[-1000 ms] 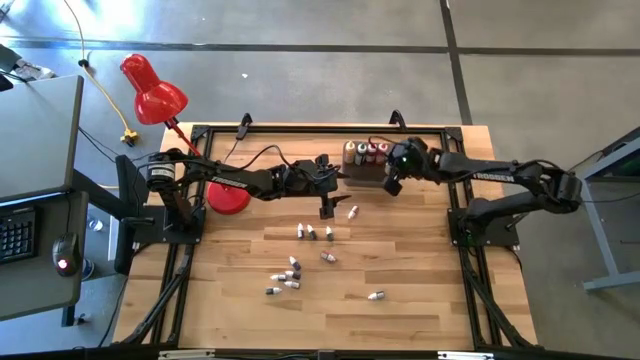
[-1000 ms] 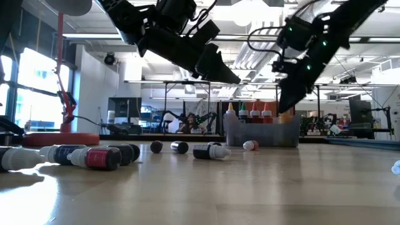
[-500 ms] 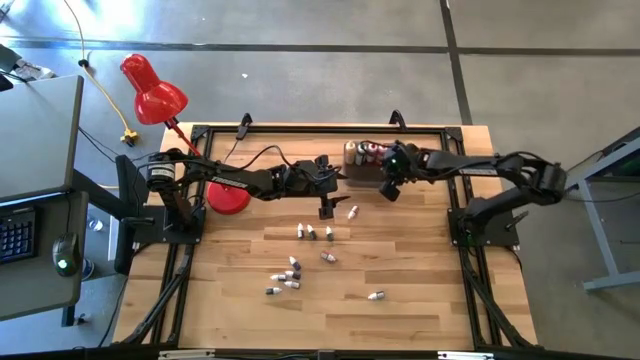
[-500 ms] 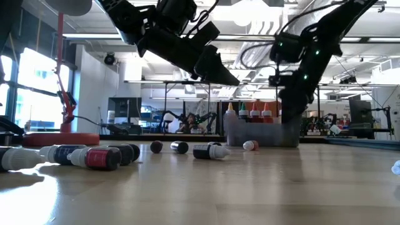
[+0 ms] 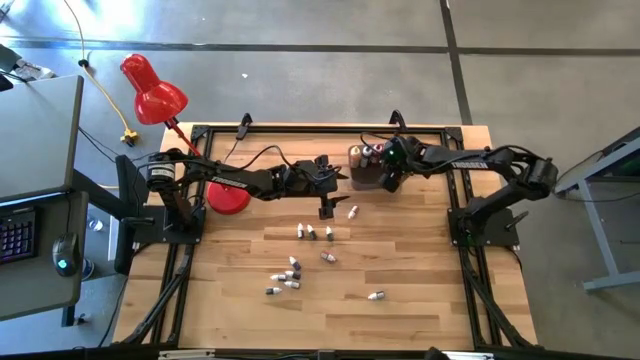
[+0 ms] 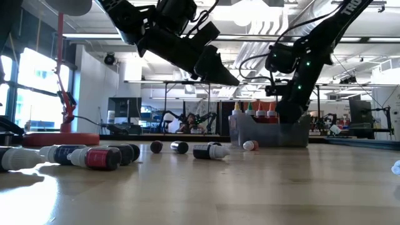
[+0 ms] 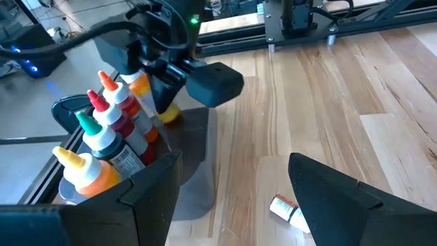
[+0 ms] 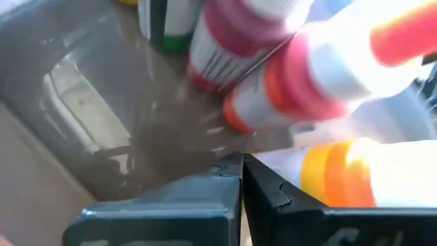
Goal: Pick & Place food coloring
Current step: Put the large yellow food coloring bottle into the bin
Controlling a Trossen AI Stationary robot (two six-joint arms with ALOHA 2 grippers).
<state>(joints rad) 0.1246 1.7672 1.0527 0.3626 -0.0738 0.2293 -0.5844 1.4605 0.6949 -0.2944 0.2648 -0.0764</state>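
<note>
Your right gripper point(image 5: 388, 180) reaching into the grey tub point(image 5: 362, 180), fingers pressed together on nothing, tall food coloring bottles point(image 7: 102, 147) upright inside it, tiny bottles point(image 5: 288, 276) scattered on the table point(image 5: 420, 290), your left gripper point(image 5: 325, 205) spread wide, hovering beside the tub.

I see the grey rectangular plastic tub point(image 5: 364, 172) at the table's far edge holding upright squeeze bottles point(image 7: 102, 147), my right gripper point(image 5: 391, 180) inside it, my left gripper point(image 5: 326, 205) just left, tiny bottles point(image 5: 288, 277) scattered nearer.
</note>
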